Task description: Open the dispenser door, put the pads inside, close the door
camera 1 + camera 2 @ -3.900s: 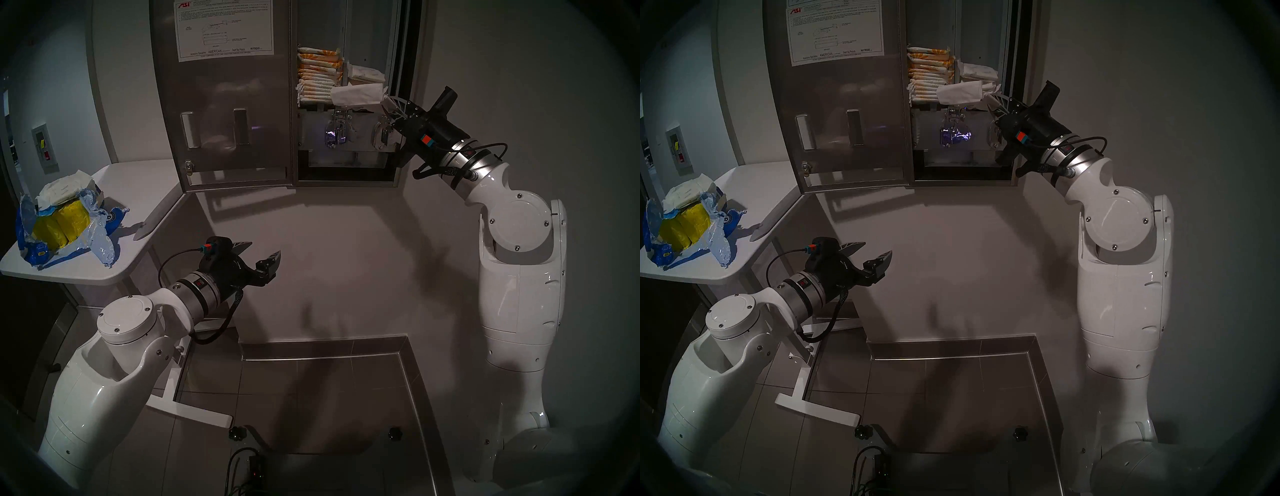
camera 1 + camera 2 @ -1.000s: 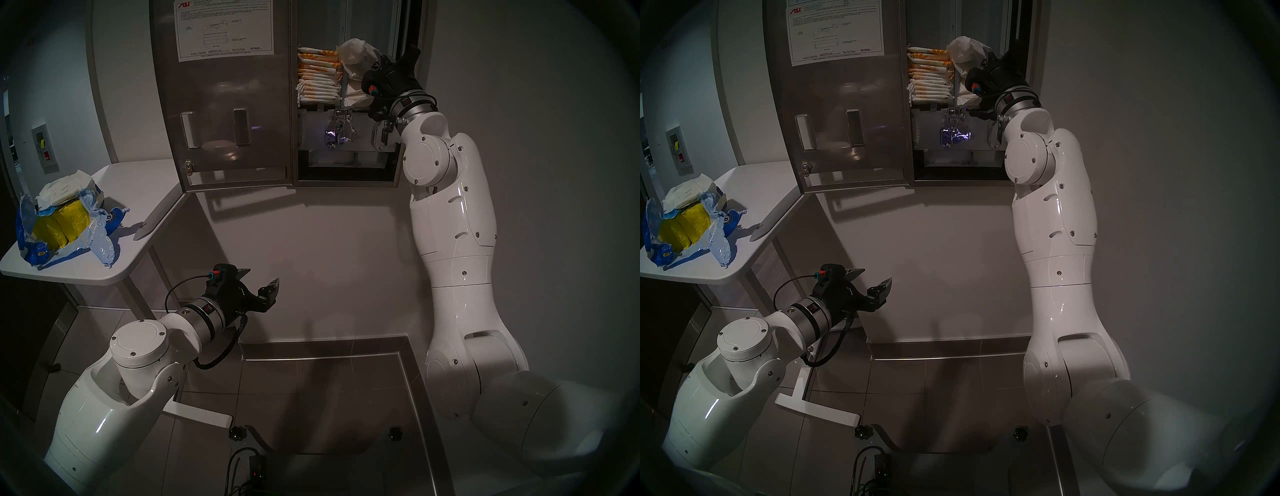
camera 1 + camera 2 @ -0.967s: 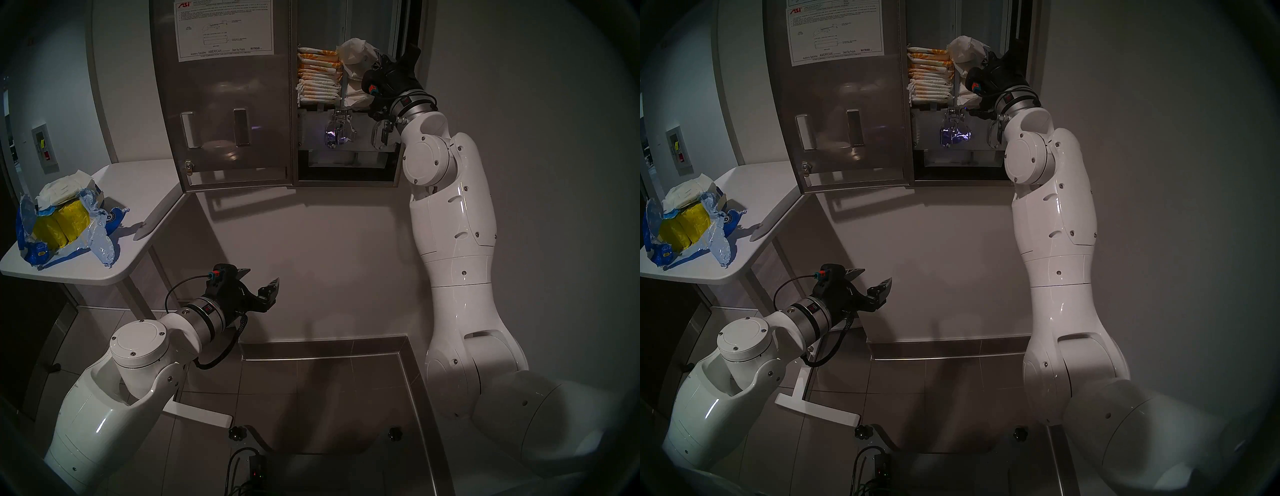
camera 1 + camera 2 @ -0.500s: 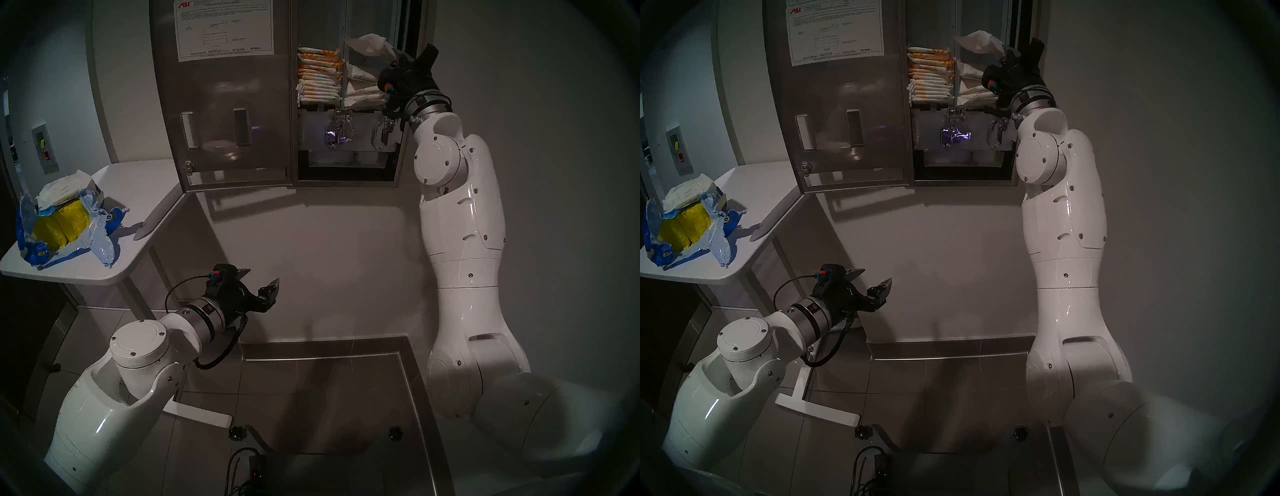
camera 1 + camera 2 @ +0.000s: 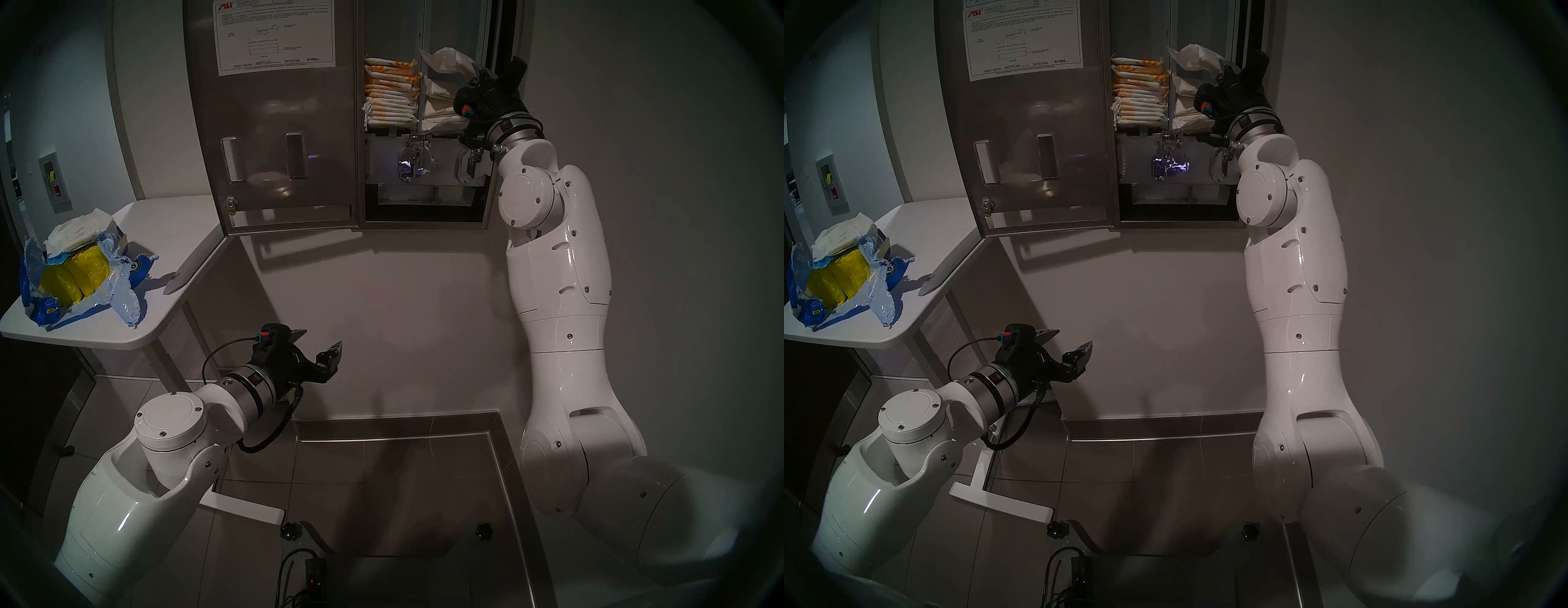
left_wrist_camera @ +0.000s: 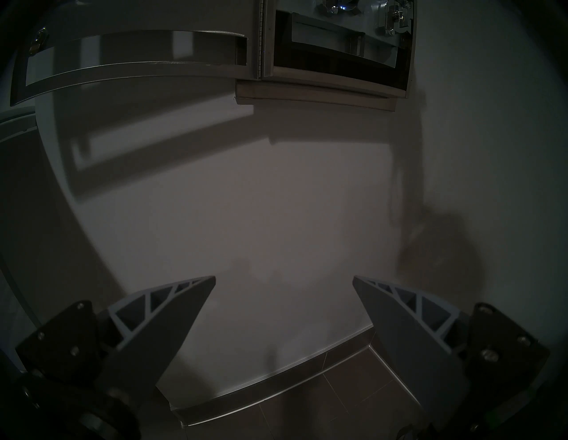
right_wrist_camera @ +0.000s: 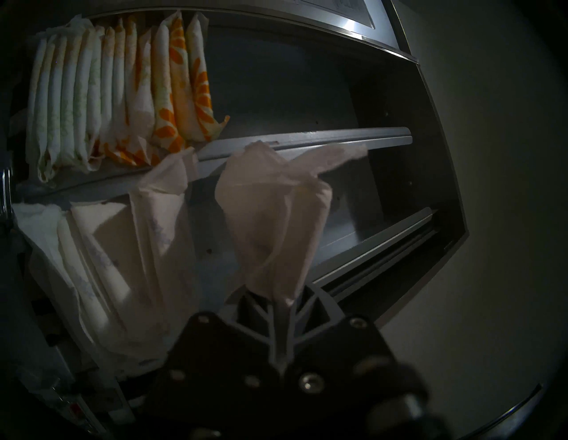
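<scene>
Right wrist: dispenser (image 7: 384,101), printed pads (image 7: 129,101), white pads (image 7: 123,245).

White table (image 5: 169,237) at left, rounded corners. On it: torn blue plastic wrap (image 5: 123,293) spread open w/ yellow bundles (image 5: 78,274) inside; plain white pads (image 5: 78,231) piled on top of the bundles.

Dispenser cabinet (image 5: 424,220) on wall, interior shelf w/ 2 columns. L column: stack of orange-printed pads (image 5: 390,91). R column: stack of white pads (image 5: 443,108), lower than the L stack.

Tile floor (image 5: 382,488) below, bare in middle.
</scene>
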